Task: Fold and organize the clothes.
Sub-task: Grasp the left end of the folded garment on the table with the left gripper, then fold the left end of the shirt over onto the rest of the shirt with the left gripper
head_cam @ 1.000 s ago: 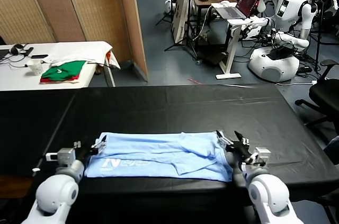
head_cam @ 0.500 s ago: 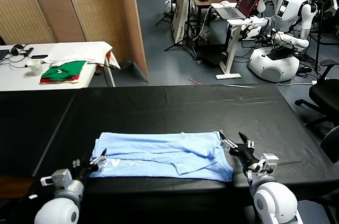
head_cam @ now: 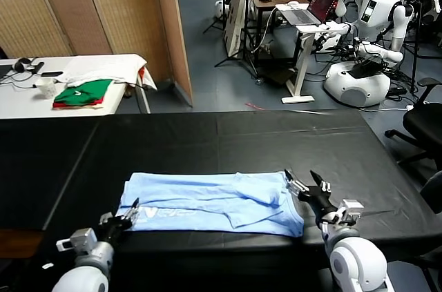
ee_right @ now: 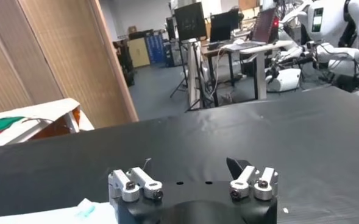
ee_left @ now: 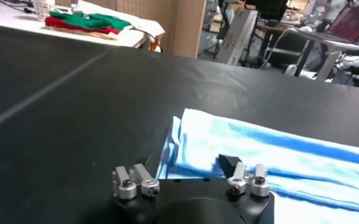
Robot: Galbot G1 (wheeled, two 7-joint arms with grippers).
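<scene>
The pale light-blue T-shirt [head_cam: 214, 202] lies folded into a long strip on the black table [head_cam: 228, 140], its white lettering [head_cam: 164, 214] near the front left. My left gripper [head_cam: 125, 213] sits low at the shirt's near left corner, jaws apart, with nothing between them. In the left wrist view the T-shirt [ee_left: 277, 158] edge lies just ahead of the left gripper [ee_left: 188, 167]. My right gripper [head_cam: 306, 186] hovers open at the shirt's right end. The right wrist view shows the right gripper [ee_right: 188, 167] over bare black table, a sliver of shirt [ee_right: 63, 214] beside it.
A white side table [head_cam: 21, 102] at the far left holds green and red folded garments [head_cam: 83, 92] and a white cloth [head_cam: 103, 67]. Wooden screens [head_cam: 103, 2] stand behind it. Desks and other robots [head_cam: 366, 43] fill the back right; a chair [head_cam: 425, 123] stands at the right.
My left gripper has drawn back toward the table's near edge, to the shirt's near left corner. The right gripper shifted slightly back and right. The shirt has not moved.
</scene>
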